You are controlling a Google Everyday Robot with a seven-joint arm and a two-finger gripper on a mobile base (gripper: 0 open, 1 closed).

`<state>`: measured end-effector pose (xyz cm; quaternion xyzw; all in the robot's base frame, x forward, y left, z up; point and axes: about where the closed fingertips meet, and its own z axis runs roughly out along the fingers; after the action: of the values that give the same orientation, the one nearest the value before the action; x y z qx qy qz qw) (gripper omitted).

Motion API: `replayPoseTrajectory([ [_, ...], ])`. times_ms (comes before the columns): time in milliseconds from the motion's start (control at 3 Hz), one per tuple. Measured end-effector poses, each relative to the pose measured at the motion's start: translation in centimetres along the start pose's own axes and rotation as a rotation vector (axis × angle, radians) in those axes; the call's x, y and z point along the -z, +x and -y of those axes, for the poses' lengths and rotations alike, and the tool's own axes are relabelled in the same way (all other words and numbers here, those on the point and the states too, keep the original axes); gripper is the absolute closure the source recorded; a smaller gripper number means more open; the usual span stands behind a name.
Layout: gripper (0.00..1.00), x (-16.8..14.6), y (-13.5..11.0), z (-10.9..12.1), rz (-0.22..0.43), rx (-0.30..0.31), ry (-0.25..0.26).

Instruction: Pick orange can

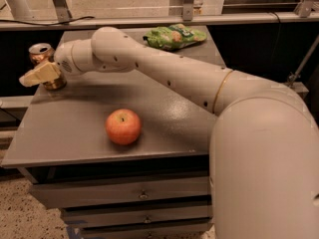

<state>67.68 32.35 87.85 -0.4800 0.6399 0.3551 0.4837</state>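
The orange can (41, 52) stands upright at the far left edge of the grey table (164, 133), copper-coloured with a silver top. My gripper (36, 75) has reached it from the right. Its cream-coloured end lies across the front of the can's middle, so only the can's top and its base (55, 84) show. The white arm (164, 68) stretches from the lower right across the table to the can. I cannot see whether the gripper touches the can, but it is not holding it.
A red-orange apple (122, 126) sits near the table's front edge, in front of the arm. A green snack bag (174, 36) lies at the back of the table. Drawers (142, 193) are under the tabletop. A rail (149, 20) runs behind.
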Motion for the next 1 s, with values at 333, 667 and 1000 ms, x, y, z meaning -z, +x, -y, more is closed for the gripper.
replayPoseTrajectory([
  [333, 0.18, -1.8, -0.1, -1.4, 0.013, -0.033, -0.03],
  [667, 0.41, -1.8, 0.1, -1.8, 0.015, -0.053, -0.032],
  [1000, 0.64, 0.1, -0.1, -0.9, 0.021, -0.055, -0.002],
])
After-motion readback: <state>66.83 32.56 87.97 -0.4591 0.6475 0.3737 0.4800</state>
